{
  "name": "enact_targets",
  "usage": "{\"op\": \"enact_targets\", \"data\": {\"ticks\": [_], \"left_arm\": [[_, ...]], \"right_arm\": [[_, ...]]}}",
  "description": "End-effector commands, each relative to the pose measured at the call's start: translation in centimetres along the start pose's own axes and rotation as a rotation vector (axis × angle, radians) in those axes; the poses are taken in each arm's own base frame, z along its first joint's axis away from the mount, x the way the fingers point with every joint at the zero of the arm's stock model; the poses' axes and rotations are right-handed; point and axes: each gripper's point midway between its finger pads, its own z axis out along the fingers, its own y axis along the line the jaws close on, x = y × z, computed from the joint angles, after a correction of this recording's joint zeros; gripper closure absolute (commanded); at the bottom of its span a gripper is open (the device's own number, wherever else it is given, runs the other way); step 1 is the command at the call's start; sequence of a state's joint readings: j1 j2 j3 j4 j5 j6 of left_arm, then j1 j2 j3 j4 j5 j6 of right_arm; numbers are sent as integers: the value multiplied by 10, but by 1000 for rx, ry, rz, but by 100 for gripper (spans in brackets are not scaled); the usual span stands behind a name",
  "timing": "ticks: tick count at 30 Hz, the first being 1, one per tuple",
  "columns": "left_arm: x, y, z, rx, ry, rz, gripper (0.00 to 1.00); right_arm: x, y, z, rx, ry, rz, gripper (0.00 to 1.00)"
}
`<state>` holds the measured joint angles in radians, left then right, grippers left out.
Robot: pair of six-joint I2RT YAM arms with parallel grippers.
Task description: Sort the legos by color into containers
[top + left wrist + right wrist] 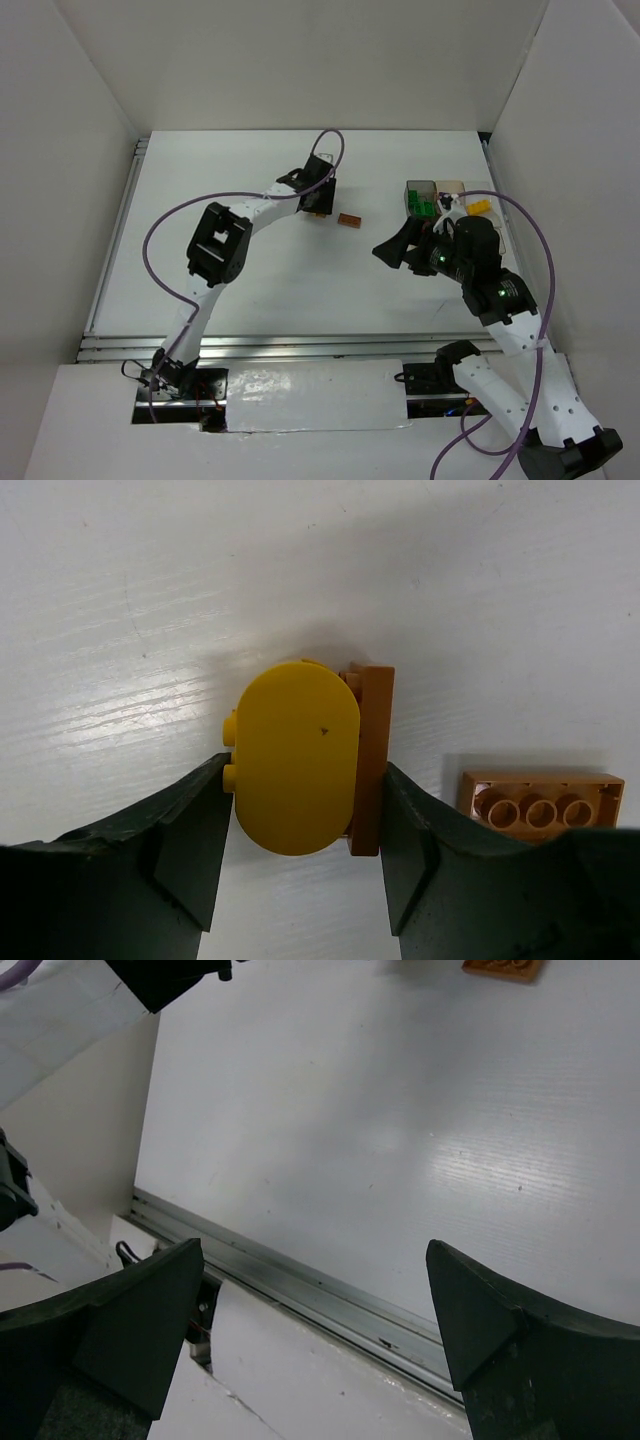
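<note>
Lab robot cell, not a home. Bare white table (pixel 300 290) boxed in by plain white panels (pixel 80 120), aluminium rail (pixel 300 345) at near edge, left arm (pixel 218 245) and right arm (pixel 500 300) trailing purple cables (pixel 147 243).

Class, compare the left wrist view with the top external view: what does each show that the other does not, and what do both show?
Only the left wrist view: a rounded yellow lego and a brown-orange lego pressed side by side between the fingers of the left hand. Only the top external view: the containers at far right holding green legos, the right hand near them, and both arms whole. Both: the loose brown-orange brick lying on the white table, just right of the left hand.
</note>
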<state>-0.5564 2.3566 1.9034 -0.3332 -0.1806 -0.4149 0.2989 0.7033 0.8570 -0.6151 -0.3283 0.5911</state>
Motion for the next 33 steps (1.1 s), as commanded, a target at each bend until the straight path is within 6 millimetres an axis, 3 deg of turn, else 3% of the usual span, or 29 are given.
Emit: {"op": "enact_targets", "data": {"ticks": [1,2,3,4,5,6,7,8,9,10,11,12,16,19,23,26,29,33], "left_arm": [[-1,2,0,-18,-16,30,90],[0,3,-3,-18,-19,36,99],[1,6,-17,-17,-25,47,100],[-25,-2,-44,28,-107,44,100],[-31,-4,-60,54,-144,53,100],[-3,3,-65,63,-113,97,100],[-6,-5,-83,115,-152,117,100],[-38,-22,-130,193,-301,133,100],[-8,-20,-134,215,-284,198,100],[-7,-32,-154,282,-326,232,100],[-22,-51,-198,356,-450,278,100],[5,-53,-202,393,-428,315,100],[37,-90,-285,622,-554,424,100],[49,-103,-322,696,-600,466,100],[60,-111,-352,762,-615,515,100],[65,-116,-374,806,-636,540,100],[66,-121,-385,819,-644,554,100],[71,-129,-384,803,-618,580,100]], "right_arm": [[-1,7,1,-39,-8,-28,0],[0,4,4,-35,-11,-24,0],[1,1,6,-28,-5,-17,0],[2,-4,10,-8,-7,-8,0],[2,-7,12,2,-14,0,0],[0,-7,12,6,-26,24,0],[-2,-8,12,9,-44,36,0],[-6,-6,11,-2,-75,45,0],[-10,-5,10,2,-99,89,0],[-16,-8,8,24,-138,111,0],[-19,-4,5,2,-165,124,0],[-21,1,5,-19,-177,151,0],[-12,29,6,-167,-107,190,0],[-8,46,2,-257,-70,195,1],[-5,61,-9,-296,-66,195,2],[12,76,-9,-342,12,197,2],[21,85,-8,-356,34,190,3],[37,104,-6,-380,70,168,3]]}}
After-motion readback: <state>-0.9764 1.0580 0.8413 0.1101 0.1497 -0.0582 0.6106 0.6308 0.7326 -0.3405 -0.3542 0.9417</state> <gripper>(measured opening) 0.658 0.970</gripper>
